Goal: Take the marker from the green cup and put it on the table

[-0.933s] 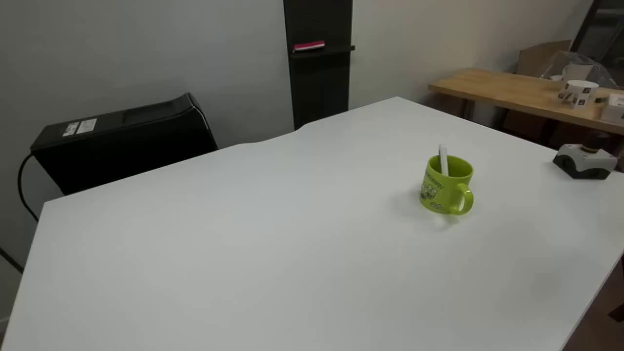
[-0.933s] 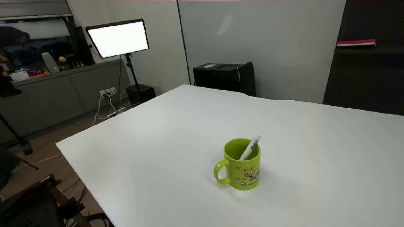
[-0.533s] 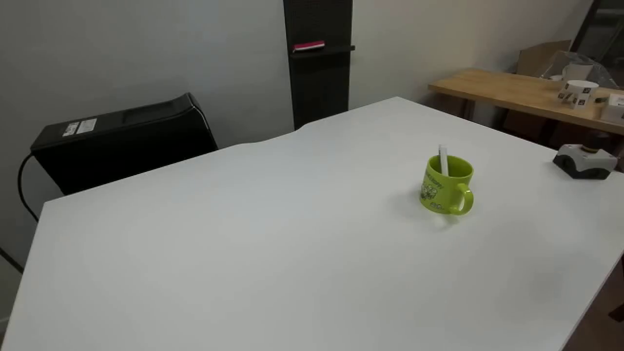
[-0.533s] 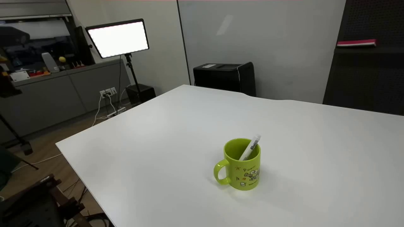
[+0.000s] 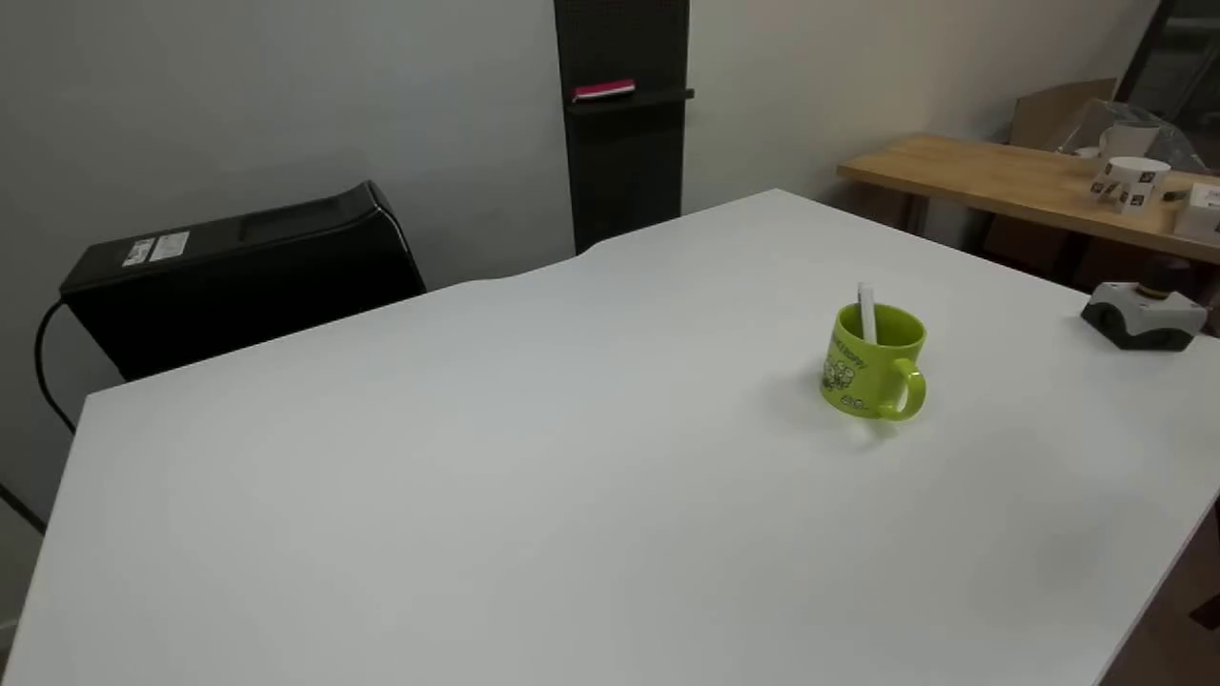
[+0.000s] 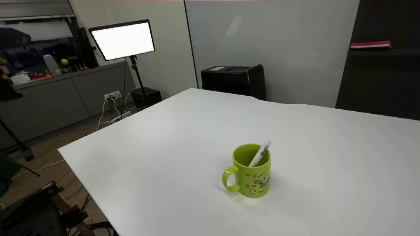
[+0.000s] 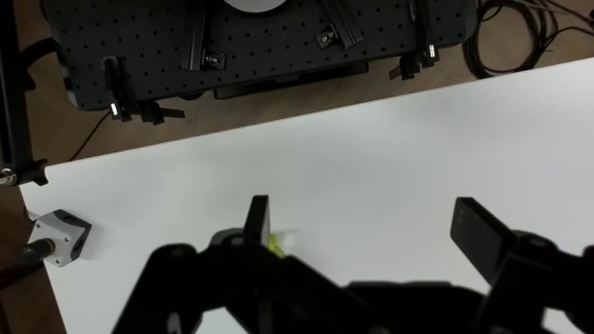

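only in the wrist view do we see the gripper (image 7: 362, 213), its two fingers (image 7: 478, 236) spread wide in the lower frame, white table (image 7: 325, 171) and a sliver of the one green cup (image 7: 275, 246) showing beyond them. in both exterior views we find one marker (image 6: 260, 153) leaning inside that cup, right of centre.

Open space lies around and above the green cup (image 6: 252, 182), except where the marker (image 6: 259, 153) slants out.
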You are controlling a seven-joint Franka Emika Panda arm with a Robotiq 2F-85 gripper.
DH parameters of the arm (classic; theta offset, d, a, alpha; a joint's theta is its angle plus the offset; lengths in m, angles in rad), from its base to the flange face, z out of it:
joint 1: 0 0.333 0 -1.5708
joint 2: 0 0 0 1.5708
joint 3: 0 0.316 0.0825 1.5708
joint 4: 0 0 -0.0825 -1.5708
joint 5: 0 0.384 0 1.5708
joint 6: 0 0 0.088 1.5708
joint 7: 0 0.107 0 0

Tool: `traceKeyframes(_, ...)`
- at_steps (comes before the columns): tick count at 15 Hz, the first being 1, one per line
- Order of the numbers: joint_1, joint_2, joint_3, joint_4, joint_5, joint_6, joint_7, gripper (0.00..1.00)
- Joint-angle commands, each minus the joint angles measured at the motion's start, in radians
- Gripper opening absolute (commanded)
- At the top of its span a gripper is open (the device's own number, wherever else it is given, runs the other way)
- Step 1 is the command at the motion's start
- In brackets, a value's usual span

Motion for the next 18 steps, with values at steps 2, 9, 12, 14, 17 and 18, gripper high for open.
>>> traceKeyframes(2,-0.034,0.087,-0.096,-0.034,0.054,-0.021,-0.063,1.0)
traceKeyframes(9,-0.135,0.222,-0.222,-0.09,0.068,0.07,-0.137,1.0)
traceKeyframes(12,-0.168,0.309,-0.259,-0.072,0.075,0.142,-0.152,1.0)
traceKeyframes(14,-0.179,0.385,-0.282,-0.044,0.088,0.178,-0.163,1.0)
traceKeyframes(17,-0.186,0.499,-0.305,0.005,0.112,0.225,-0.181,1.0)
traceKeyframes(18,-0.187,0.537,-0.309,0.025,0.118,0.24,-0.18,1.0)
